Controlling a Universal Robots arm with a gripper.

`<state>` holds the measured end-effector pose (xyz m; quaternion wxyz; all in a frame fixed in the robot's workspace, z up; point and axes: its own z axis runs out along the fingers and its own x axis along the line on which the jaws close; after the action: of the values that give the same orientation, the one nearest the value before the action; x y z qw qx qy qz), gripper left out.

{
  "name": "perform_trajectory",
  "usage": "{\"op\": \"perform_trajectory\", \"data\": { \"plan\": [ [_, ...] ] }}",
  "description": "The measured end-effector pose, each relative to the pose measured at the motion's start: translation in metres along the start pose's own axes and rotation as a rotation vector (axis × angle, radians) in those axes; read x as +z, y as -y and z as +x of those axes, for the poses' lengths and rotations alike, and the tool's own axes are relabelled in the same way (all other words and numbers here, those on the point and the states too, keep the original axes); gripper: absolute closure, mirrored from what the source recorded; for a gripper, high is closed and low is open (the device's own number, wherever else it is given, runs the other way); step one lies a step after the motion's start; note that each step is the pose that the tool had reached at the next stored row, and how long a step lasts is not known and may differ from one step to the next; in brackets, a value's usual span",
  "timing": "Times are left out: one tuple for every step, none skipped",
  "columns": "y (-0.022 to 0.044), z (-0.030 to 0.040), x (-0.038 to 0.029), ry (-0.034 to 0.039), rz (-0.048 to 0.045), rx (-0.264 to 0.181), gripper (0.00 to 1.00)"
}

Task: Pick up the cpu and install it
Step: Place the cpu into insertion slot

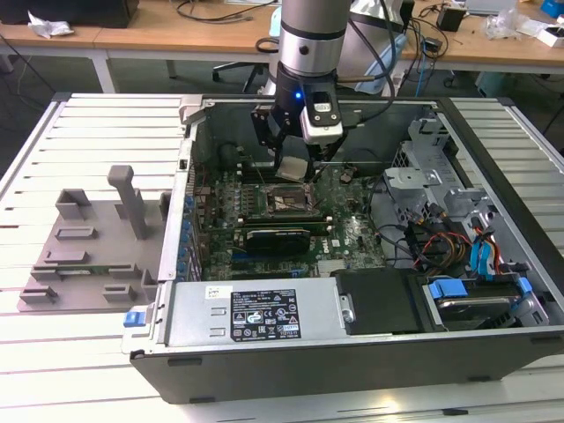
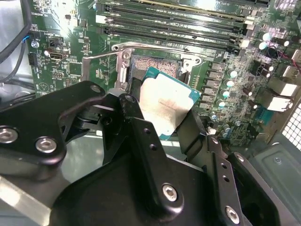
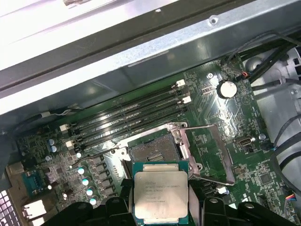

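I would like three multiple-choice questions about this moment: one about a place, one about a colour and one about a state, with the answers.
1. Where is the cpu?
A. On the grey tray
B. Held in the end effector, near the socket
C. Seated in the socket

2. What colour is the motherboard?
A. Green
B. Red
C. White

3. In what state is the socket?
A. Covered by a cooler
B. Clamped shut
C. Open and empty

Answers:
1 B: both wrist views show the cpu gripped, not yet in the socket.
2 A: the motherboard surface is green.
3 C: the metal frame is swung open and the contacts lie bare.
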<state>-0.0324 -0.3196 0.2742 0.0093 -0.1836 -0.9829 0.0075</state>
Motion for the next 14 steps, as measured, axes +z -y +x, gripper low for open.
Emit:
{"op": "perform_trajectory", "data": {
  "plan": [
    [0.0000, 0.0000, 0.0000, 0.0000, 0.0000, 0.003, 0.45],
    [0.0000, 0.0000, 0.0000, -0.0001, 0.0000, 0.007, 0.45],
    [0.0000, 0.0000, 0.0000, -0.0002, -0.0002, 0.013, 0.45],
    [0.0000, 0.0000, 0.0000, -0.0003, -0.0002, 0.018, 0.45],
    [0.0000, 0.0000, 0.0000, -0.0003, -0.0003, 0.020, 0.45],
    [0.0000, 0.0000, 0.0000, -0.0004, 0.0000, 0.024, 0.45],
    [0.0000, 0.0000, 0.0000, -0.0003, 0.0002, 0.030, 0.45],
    [0.0000, 0.0000, 0.0000, -0.0003, 0.0002, 0.034, 0.45],
    [0.0000, 0.0000, 0.0000, -0.0004, 0.0002, 0.039, 0.45],
    [0.0000, 0.0000, 0.0000, -0.0006, 0.0001, 0.049, 0.45],
    [0.0000, 0.0000, 0.0000, -0.0006, 0.0001, 0.056, 0.45],
    [0.0000, 0.0000, 0.0000, -0.0006, 0.0003, 0.060, 0.45],
    [0.0000, 0.0000, 0.0000, -0.0006, 0.0004, 0.065, 0.45],
    [0.0000, 0.0000, 0.0000, -0.0007, 0.0004, 0.070, 0.45]
  ]
}}
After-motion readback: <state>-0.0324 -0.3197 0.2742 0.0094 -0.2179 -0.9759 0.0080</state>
